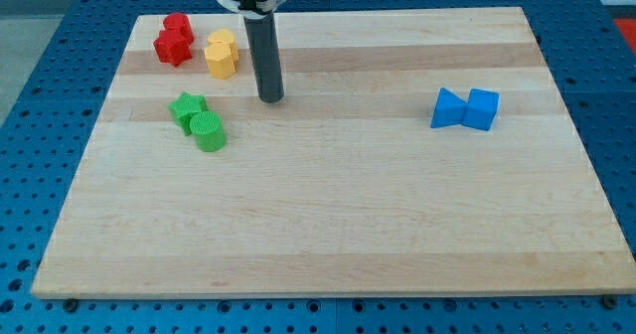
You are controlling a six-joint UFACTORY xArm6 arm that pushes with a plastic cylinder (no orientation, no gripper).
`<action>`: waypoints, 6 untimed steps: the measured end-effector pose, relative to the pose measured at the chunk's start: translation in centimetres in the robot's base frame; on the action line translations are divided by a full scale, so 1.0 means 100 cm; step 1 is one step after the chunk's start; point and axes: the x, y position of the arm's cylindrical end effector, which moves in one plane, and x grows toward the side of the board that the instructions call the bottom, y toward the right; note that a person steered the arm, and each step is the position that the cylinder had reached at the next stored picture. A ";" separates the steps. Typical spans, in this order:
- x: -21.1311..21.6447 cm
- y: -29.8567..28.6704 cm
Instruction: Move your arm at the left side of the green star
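The green star (186,107) lies on the wooden board (328,215) at the view's upper left. A green cylinder (209,131) touches it at its lower right. My tip (270,98) rests on the board to the right of the green star, about a block's width away from it, and below and right of the yellow blocks.
Two red blocks (174,40) sit together near the top left corner. Two yellow blocks (222,54) stand just to their right. A blue triangle (448,108) and a blue cube (482,108) touch each other at the view's right.
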 end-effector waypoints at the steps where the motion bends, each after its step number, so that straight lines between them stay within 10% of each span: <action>1: 0.000 0.000; 3: -0.010 -0.145; 6: 0.020 -0.154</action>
